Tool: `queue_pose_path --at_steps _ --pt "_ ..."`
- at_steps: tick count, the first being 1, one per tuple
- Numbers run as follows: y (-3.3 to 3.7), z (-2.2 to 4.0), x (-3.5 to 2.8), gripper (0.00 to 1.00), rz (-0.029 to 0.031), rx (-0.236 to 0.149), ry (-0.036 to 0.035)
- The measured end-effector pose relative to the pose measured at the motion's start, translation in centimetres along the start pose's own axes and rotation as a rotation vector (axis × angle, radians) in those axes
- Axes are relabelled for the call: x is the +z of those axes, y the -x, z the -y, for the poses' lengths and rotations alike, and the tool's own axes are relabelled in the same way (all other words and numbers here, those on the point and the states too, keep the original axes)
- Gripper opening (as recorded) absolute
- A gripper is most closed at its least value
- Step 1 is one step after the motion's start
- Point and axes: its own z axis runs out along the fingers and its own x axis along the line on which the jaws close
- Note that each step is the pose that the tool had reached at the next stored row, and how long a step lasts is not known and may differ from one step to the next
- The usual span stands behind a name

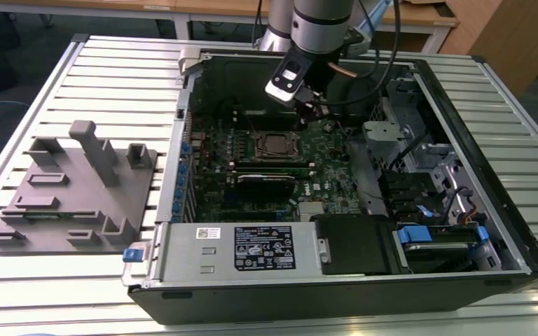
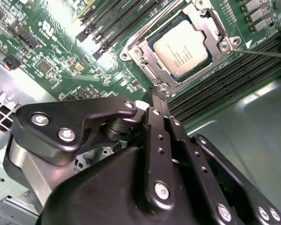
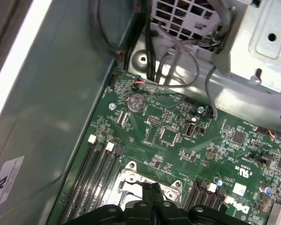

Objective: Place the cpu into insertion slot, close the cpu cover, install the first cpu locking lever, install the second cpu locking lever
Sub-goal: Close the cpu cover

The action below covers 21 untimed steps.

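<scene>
cpu (image 2: 182, 43) seen seated in the insertion slot (image 1: 274, 145) under the lowered cpu cover (image 2: 139, 50) in the second wrist view, open computer case (image 1: 493, 175) taken in whole by the exterior view, gripper (image 2: 158, 93) held just beside the cover, fingers clenched together on nothing

Arm (image 1: 323, 26): silver-grey cylindrical tube, dark band near lower end. Pale grey box-shaped housing (image 1: 286, 78) with dark window, mounted at wrist. Black cables (image 1: 398, 31) looped alongside; short copper-coloured piece (image 1: 344, 69) close by. Gripper (image 2: 158, 93): matte black body, flat linkage bars (image 2: 160, 140) with rounded ends, pinned by bright silver screws (image 2: 161, 190). Silver cylindrical section (image 2: 19, 157) behind black bracket (image 2: 61, 124). Jaws narrow, black, flat-sided.
</scene>
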Motion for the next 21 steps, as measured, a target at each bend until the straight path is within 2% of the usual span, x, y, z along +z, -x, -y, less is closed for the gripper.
queue_pose_path --at_steps 21 --pt "0.00 0.00 0.00 0.11 -0.0078 -0.183 -0.0018"
